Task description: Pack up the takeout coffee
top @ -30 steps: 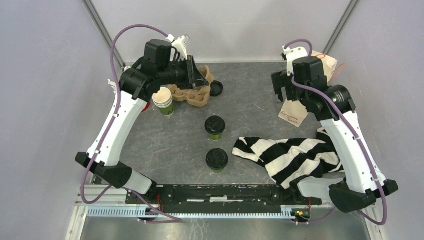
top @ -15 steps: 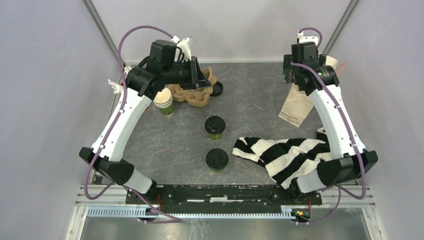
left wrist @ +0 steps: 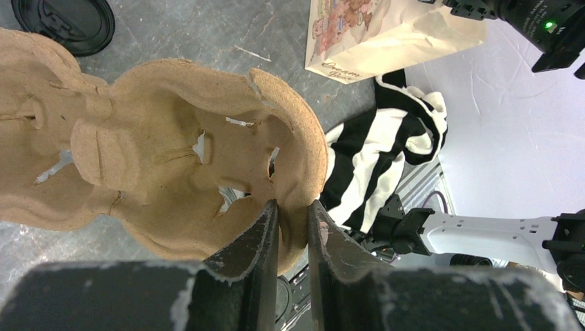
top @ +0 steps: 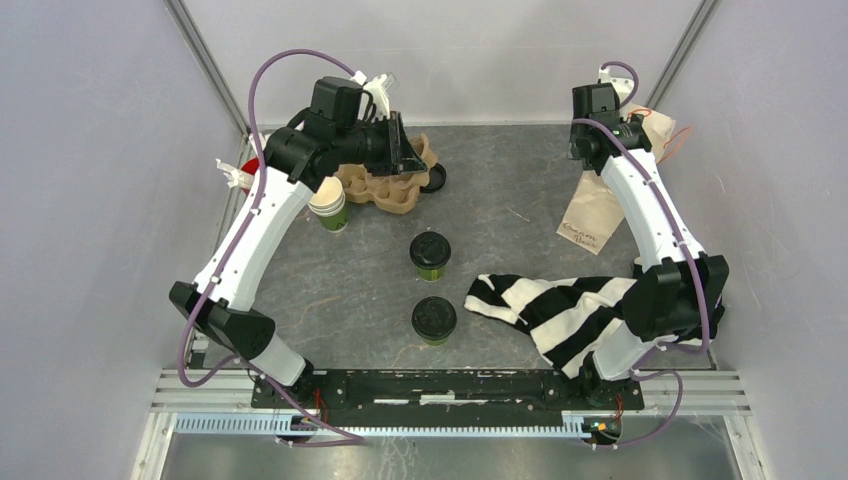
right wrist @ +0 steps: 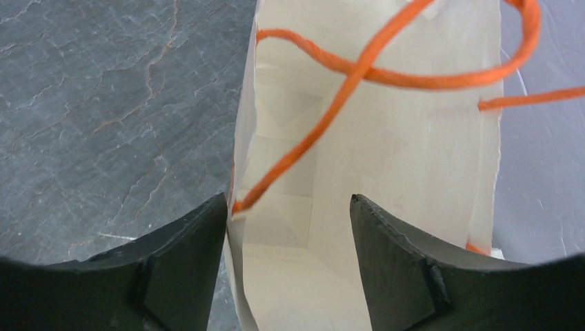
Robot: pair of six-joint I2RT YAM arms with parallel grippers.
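The right pincer (right wrist: 290, 207) has swung back to the paper bag (right wrist: 386, 152), jaws open astride its rim. The left pincer (left wrist: 293, 207) clamps the carrier (left wrist: 172, 145). The far cup (top: 430, 254) and near cup (top: 434, 319) stand unpacked on the bench (top: 500, 185).

Bright, even, diffuse light fills the white-walled enclosure (top: 480, 60). From overhead the grey table (top: 500, 170) is sharp, with faint soft shadows beside the lidded green cups (top: 430, 256); corner posts (top: 205, 60) splay outward from wide-angle distortion. In the left wrist view the pulp cup carrier (left wrist: 138, 152) is crisp, the left gripper (left wrist: 293, 207) dark and soft-edged, the far wall (left wrist: 510, 138) blown out. In the right wrist view the paper bag (right wrist: 386, 138) glares pale; the right gripper (right wrist: 288, 200) is dark against it.
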